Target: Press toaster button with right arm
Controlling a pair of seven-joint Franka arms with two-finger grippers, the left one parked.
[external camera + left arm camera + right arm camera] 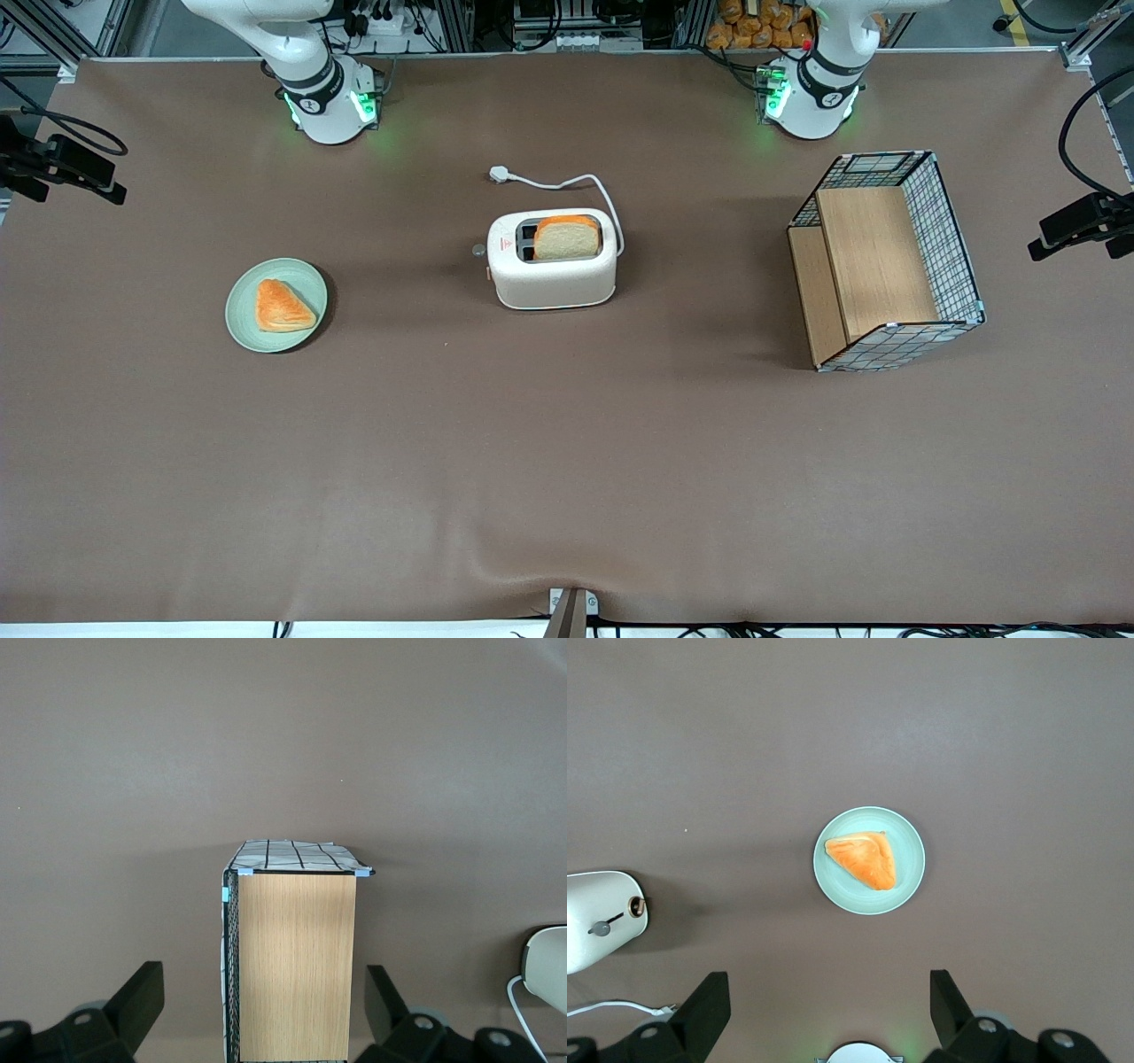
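Observation:
The cream-white toaster stands mid-table with a bread slice in one slot. Its pale-grey button juts from the narrow end face that points toward the working arm's end of the table. In the right wrist view the toaster and its button show at the edge. My right gripper is open and empty. It hangs high above the table, over a green plate, well apart from the toaster. The gripper itself is at the left edge of the front view.
The green plate holds an orange pastry, toward the working arm's end. The toaster's white cord and plug lie farther from the front camera. A wire-mesh basket with wooden panels sits toward the parked arm's end.

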